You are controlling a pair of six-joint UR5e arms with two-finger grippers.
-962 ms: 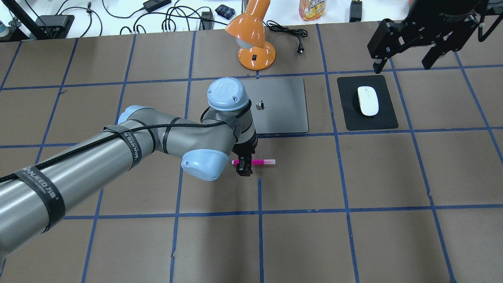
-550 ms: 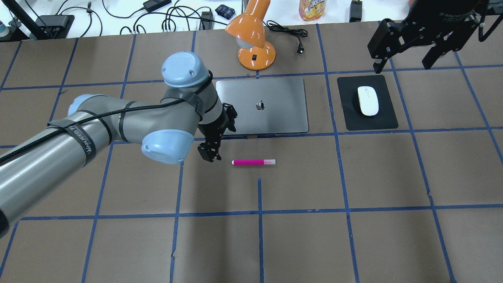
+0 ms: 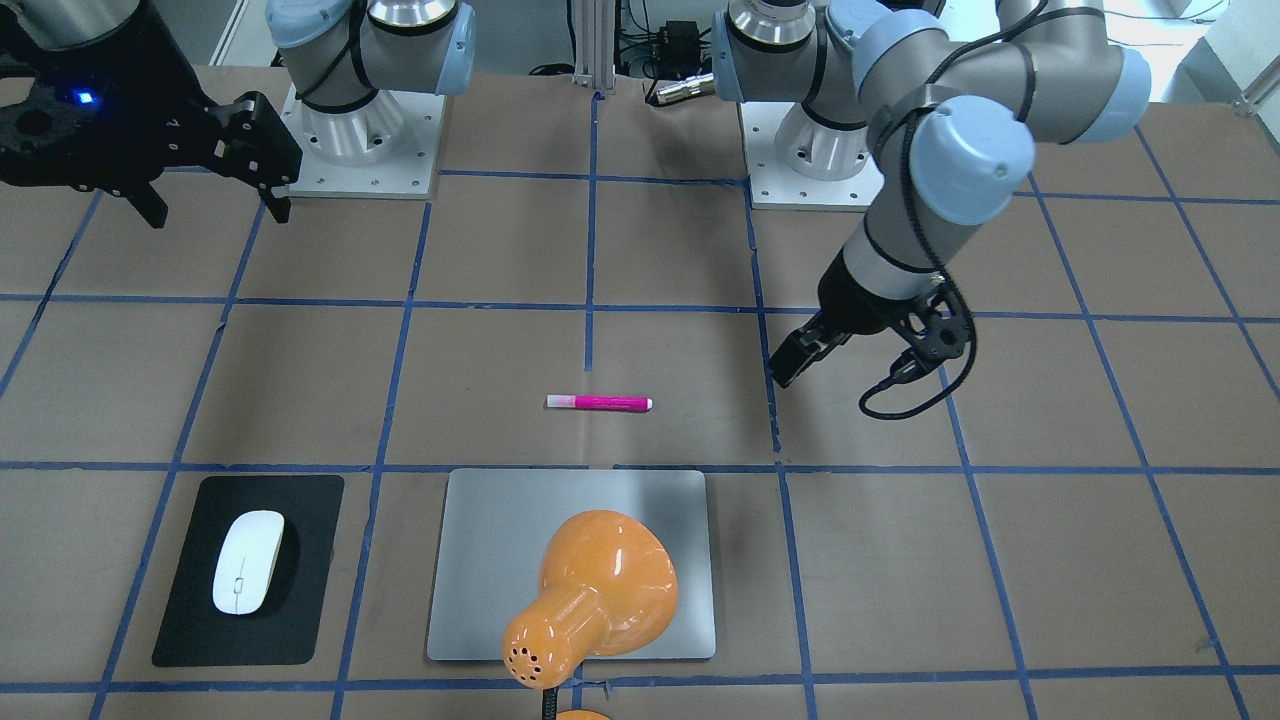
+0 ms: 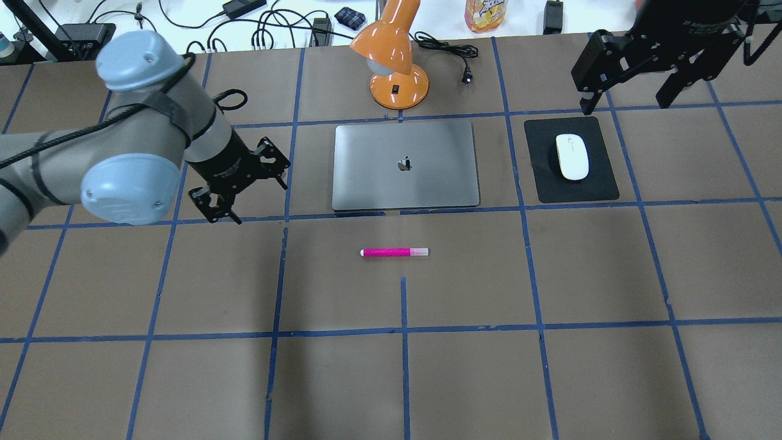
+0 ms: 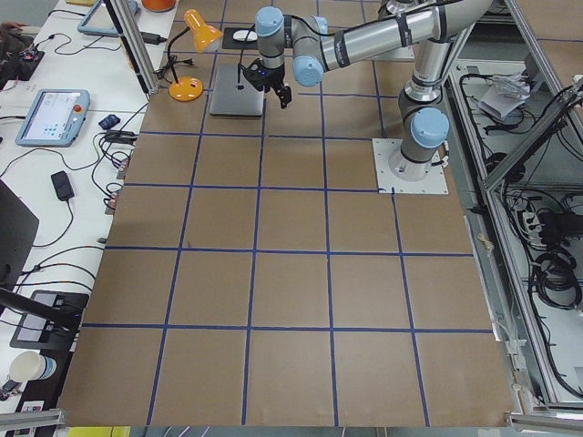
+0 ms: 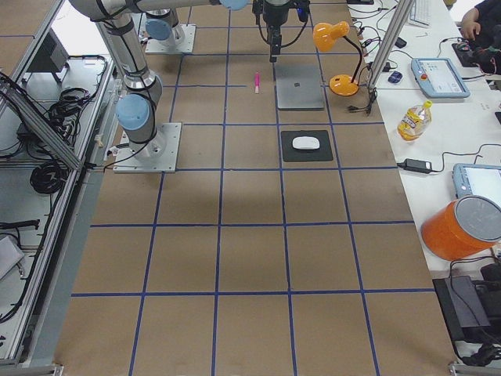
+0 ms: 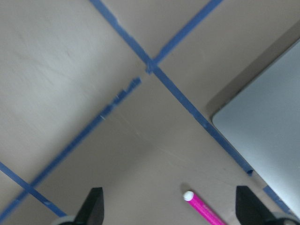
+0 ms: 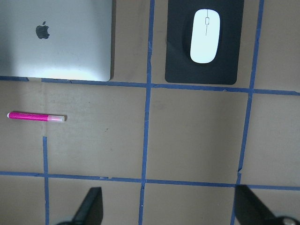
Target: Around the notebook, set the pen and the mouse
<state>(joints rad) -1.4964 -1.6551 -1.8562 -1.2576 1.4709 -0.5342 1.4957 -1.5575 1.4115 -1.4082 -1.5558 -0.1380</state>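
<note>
The magenta pen (image 4: 394,252) lies flat on the brown table in front of the silver-grey notebook (image 4: 405,165), free of both grippers. To the notebook's right the white mouse (image 4: 572,156) rests on a black pad (image 4: 577,190). My left gripper (image 4: 217,211) hangs open and empty to the left of the notebook. Its wrist view shows the pen's white tip (image 7: 188,196) and a notebook corner (image 7: 267,131). My right gripper (image 4: 626,101) is open and empty, raised beyond the mouse. The right wrist view shows the pen (image 8: 36,116), the notebook (image 8: 56,42) and the mouse (image 8: 205,35).
An orange desk lamp (image 4: 397,61) stands just behind the notebook, and in the front-facing view its shade (image 3: 600,590) covers part of the slab. Its cord and plug (image 4: 465,76) lie beside it. Cables, a bottle and devices sit on the white bench beyond.
My left arm has swung away from the pen, leftward and back, ending beside the notebook's left edge. The pen stays where it lay. The right arm has not moved.
</note>
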